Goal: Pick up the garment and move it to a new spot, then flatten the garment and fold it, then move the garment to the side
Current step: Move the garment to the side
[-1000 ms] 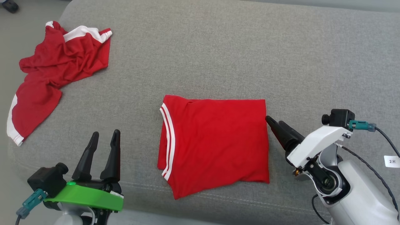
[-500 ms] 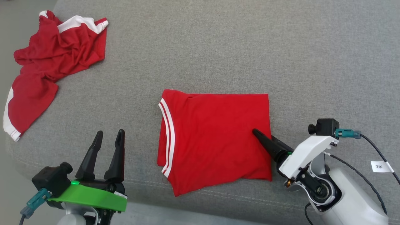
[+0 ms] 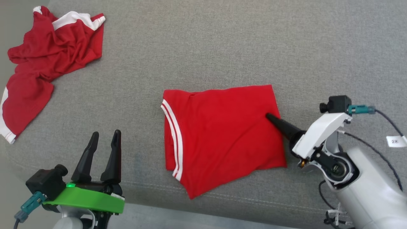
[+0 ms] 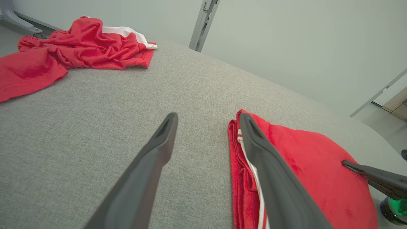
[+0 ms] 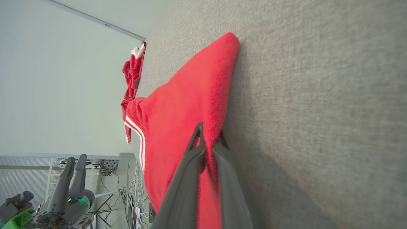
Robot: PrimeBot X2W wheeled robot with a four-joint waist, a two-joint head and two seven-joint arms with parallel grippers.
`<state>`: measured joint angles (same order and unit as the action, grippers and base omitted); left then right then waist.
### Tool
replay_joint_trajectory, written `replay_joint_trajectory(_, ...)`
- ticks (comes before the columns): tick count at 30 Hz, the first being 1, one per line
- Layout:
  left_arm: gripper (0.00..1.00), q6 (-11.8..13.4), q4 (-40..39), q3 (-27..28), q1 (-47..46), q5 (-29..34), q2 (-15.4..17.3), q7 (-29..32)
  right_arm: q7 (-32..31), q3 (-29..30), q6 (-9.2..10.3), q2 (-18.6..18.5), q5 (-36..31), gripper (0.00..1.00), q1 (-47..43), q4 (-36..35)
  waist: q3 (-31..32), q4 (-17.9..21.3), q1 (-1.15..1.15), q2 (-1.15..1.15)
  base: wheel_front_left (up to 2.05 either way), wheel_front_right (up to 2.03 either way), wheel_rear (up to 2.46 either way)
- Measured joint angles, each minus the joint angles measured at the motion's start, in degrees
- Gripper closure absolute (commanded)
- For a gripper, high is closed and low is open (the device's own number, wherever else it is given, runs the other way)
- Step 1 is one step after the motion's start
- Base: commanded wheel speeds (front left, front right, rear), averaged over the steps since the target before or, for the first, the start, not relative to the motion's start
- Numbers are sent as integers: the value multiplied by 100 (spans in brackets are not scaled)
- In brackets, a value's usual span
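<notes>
One folded garment [image 3: 219, 133], one "2" tag [image 3: 394, 141]

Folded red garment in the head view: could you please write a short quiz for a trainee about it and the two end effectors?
1. True or false: the right end effector is shut on the right edge of the folded red garment.
2. The left end effector is: A) open and apart from the folded garment; B) shut on the folded garment; C) shut and holding nothing.
3. Fill in: the crumpled red garment lies at the far ___ of the grey upholstered surface, by the robot's own sides.

Key: 1 true; 2 A; 3 left.
</notes>
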<state>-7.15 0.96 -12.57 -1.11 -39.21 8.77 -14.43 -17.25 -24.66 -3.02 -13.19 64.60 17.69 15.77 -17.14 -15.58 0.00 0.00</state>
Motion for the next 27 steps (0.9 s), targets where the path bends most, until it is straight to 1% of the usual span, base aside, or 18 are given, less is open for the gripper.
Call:
replay_joint_trajectory(6, 0, 0, -88, 45, -4, 16, 140, 0, -193, 296, 13, -520, -20, 100, 557, 94, -89, 166, 0, 0, 0, 0, 0)
replay_joint_trajectory(9, 0, 0, -205, 44, -14, 63, 183, 27, -330, 455, 123, -771, -62, 100, 849, 107, -177, 252, 0, 0, 0, 0, 0)
replay_joint_trajectory(10, 0, 0, -205, 44, -14, 63, 183, 27, -330, 455, 123, -771, -62, 100, 849, 107, -177, 252, 0, 0, 0, 0, 0)
replay_joint_trajectory(11, 0, 0, -248, 40, -23, 76, 236, 59, -456, 486, 182, -979, -146, 100, 1065, 166, -252, 313, 0, 0, 0, 0, 0)
replay_joint_trajectory(13, 0, -1, -298, 43, -30, 110, 311, 87, -558, 534, 247, -1178, -229, 100, 1263, 229, -323, 392, 0, 0, 0, 0, 0)
replay_joint_trajectory(18, 0, -8, -434, 71, -146, 167, 465, 207, -557, 836, 421, -1575, -381, 100, 1677, 431, -498, 628, 0, 0, 0, 0, 0)
replay_joint_trajectory(19, 0, -8, -434, 71, -146, 167, 465, 207, -557, 836, 421, -1575, -381, 100, 1677, 431, -498, 628, 0, 0, 0, 0, 0)
replay_joint_trajectory(22, 0, 11, -602, 116, -209, 193, 549, 313, -546, 1005, 572, -1784, -474, 100, 1785, 591, -602, 777, 0, 0, 0, 0, 0)
replay_joint_trajectory(23, 0, 13, -649, 125, -211, 209, 590, 342, -543, 1020, 576, -1857, -519, 100, 1820, 641, -639, 824, 0, 0, 0, 0, 0)
replay_joint_trajectory(24, 0, 18, -700, 131, -211, 223, 645, 388, -528, 1047, 620, -1904, -545, 100, 1850, 675, -677, 872, 0, 0, 0, 0, 0)
replay_joint_trajectory(27, 0, 69, -798, 199, -214, 237, 760, 485, -410, 1138, 659, -1927, -569, 100, 1935, 779, -784, 1021, 0, 0, 0, 0, 0)
